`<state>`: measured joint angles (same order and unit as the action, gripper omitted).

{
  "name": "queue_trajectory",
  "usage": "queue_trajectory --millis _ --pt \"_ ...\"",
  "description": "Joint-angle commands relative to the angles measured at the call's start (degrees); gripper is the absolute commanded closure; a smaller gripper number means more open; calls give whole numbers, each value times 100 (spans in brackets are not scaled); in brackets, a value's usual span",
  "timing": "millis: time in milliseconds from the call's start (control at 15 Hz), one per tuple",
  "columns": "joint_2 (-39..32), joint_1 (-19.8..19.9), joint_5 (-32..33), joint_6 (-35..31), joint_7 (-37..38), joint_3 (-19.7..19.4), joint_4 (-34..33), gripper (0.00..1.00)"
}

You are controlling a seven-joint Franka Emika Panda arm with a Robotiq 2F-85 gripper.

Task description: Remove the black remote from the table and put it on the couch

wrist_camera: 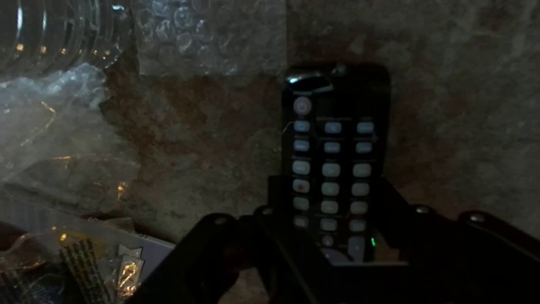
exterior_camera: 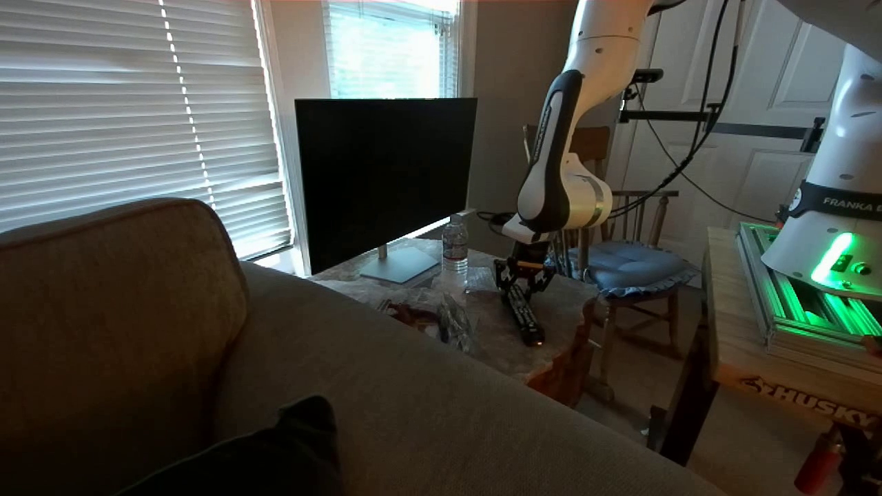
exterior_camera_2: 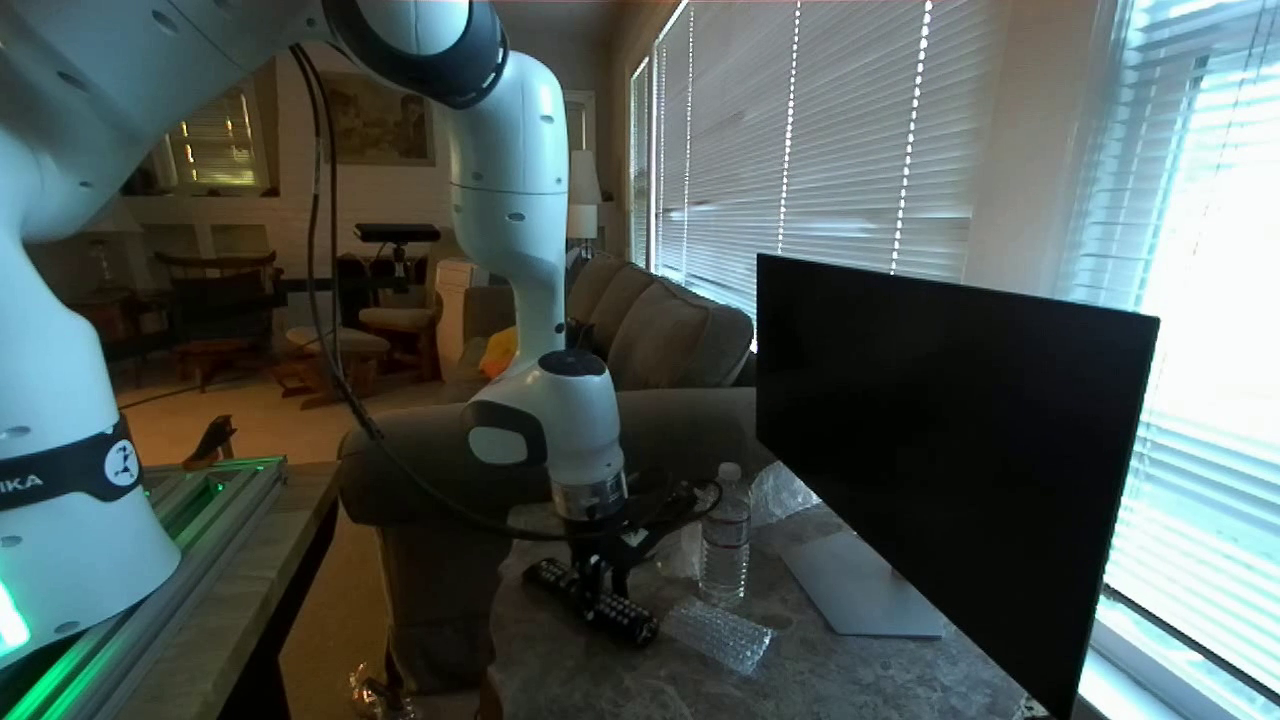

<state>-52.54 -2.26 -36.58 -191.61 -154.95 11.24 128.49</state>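
White FRANKA-lettered arm (exterior_camera: 599,58) clasps the black remote (exterior_camera: 525,317) in its tool (wrist_camera: 331,188).

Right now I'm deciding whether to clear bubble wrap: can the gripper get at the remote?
Apparently yes: the gripper straddles the black remote, fingers at both sides; the bubble wrap lies clear of them.

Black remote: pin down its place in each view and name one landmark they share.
In an exterior view: black remote right of centre, water bottle to its upper left.
In an exterior view: black remote low, left of centre, water bottle to its upper right.
In the wrist view: black remote right of centre, what looks like the water bottle, cut off, at top left.
Shared landmark: the water bottle.
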Motion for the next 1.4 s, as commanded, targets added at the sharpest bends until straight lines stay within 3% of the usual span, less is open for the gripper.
queue_trajectory --millis 0,267,333,533,933,1333 --pt "26 180 80 -294 -63 197 119 72" --pt "389 39 -137 -600 85 239 546 72" --pt "552 -210 820 -615 1166 -96 812 72" --pt "921 -504 1351 -530 2222 -333 1200 72" --pt "1848 -1083 2100 -35 4598 -588 1837 72" --pt "2576 -1628 2683 585 7001 -746 2059 72"
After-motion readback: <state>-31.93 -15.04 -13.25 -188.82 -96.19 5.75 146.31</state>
